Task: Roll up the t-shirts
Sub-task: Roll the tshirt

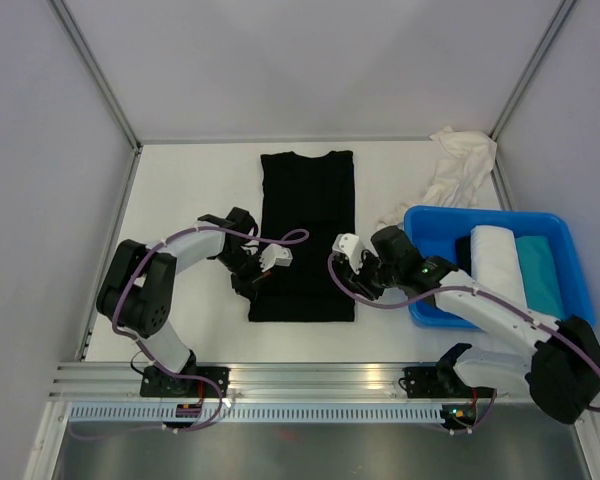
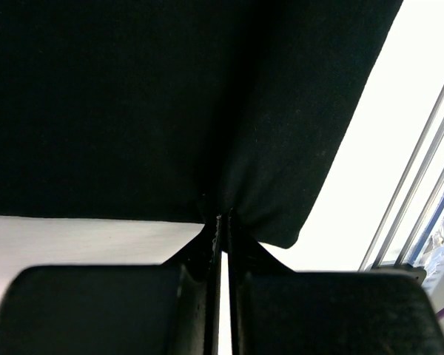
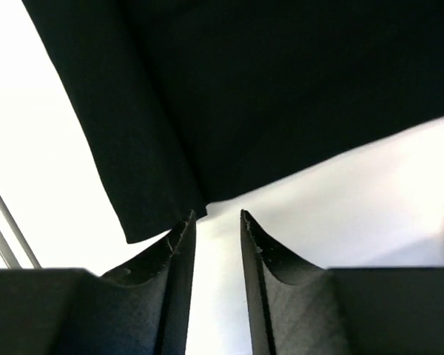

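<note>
done: rolled white t-shirt (image 1: pixel 495 262) and teal t-shirt (image 1: pixel 540 277) lie in the blue bin (image 1: pixel 480 212) | now: black t-shirt (image 1: pixel 307 230) folded narrow, flat and unrolled on the tabletop (image 1: pixel 200 180) | my left jaws pinch its near hem, my right jaws spread at the other near corner | left to do: this one, then the crumpled white t-shirt (image 1: pixel 458 165) far right

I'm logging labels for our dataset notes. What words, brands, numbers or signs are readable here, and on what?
No text can be read in any view.
The black t-shirt shows no legible print.
The blue bin, the rolled white shirt and the teal shirt in it look plain.
The crumpled white cloth shows no lettering either.
</note>
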`<state>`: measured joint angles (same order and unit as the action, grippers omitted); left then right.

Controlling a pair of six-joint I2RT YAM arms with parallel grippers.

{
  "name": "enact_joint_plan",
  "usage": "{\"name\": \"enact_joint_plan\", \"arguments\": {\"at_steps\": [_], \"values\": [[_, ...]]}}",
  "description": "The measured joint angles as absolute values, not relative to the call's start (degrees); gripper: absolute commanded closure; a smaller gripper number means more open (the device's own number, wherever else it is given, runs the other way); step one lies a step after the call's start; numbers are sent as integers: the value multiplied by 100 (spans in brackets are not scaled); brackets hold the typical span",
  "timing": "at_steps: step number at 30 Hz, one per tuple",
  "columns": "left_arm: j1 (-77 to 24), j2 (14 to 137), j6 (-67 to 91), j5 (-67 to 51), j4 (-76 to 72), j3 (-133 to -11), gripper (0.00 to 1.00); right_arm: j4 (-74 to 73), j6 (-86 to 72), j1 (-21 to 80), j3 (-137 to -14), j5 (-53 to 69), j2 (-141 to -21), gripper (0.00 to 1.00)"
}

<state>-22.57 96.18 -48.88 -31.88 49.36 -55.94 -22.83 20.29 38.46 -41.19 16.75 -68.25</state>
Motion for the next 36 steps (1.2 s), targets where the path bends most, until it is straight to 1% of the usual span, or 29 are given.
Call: {"name": "enact_joint_plan", "arguments": {"at_steps": [3, 5, 6, 9, 12, 18, 19, 20, 22, 23, 24, 26, 27, 29, 30, 33, 35, 36], "values": [[-2257, 9583, -4886, -3170, 4934, -5568, 95, -1951, 2093, 4025, -3957, 1612, -6206, 56], [-2257, 9544, -4886, -3166, 4939, -5537, 94, -1765, 2287, 4519, -3767, 1400, -5900, 51], [-2257, 9529, -4886, -3166, 4936, -5529, 94, -1721, 2375, 4757, -3697, 1304, -5852, 47], [-2257, 9522, -4884, -3164, 4934, -5529, 94, -1686, 2611, 5509, -3474, 1092, -5924, 40], [-2257, 9522, -4882, -3159, 4934, -5529, 94, -1667, 2751, 5760, -3328, 770, -6195, 37], [-2257, 9522, -4884, -3157, 4934, -5520, 91, -1385, 2880, 6049, -3223, 178, -6860, 37], [-2257, 9522, -4884, -3155, 4932, -5513, 91, -1330, 2895, 6055, -3223, 89, -6967, 38], [-2257, 9522, -4884, -3153, 4932, -5511, 90, -1280, 2908, 6055, -3223, -12, -7074, 42], [-2257, 9522, -4886, -3144, 4932, -5507, 85, -1229, 2939, 6055, -3223, -145, -7277, 48], [-2257, 9522, -4886, -3140, 4932, -5505, 82, -1216, 2943, 6055, -3223, -202, -7378, 52], [-2257, 9520, -4886, -3133, 4932, -5505, 76, -1203, 2952, 6055, -3223, -246, -7456, 65], [-2257, 9515, -4897, -3103, 4934, -5502, 68, -1164, 2954, 6055, -3223, -301, -7564, 78], [-2257, 9504, -4908, -3085, 4941, -5502, 64, -1133, 2947, 6055, -3229, -329, -7594, 87], [-2257, 9419, -5006, -3039, 4984, -5502, 60, -1118, 2923, 6053, -3247, -336, -7614, 94], [-2250, 9336, -5078, -3028, 5026, -5502, 56, -1133, 2904, 6051, -3260, -327, -7623, 96], [-2209, 8919, -5391, -2989, 5133, -5502, 49, -1212, 2873, 5977, -3319, -215, -7638, 98], [-2167, 8626, -5561, -2967, 5151, -5502, 46, -1299, 2867, 5889, -3371, -71, -7644, 99], [-2150, 8462, -5649, -2952, 5151, -5502, 40, -1337, 2858, 5835, -3395, 14, -7647, 99]]}}
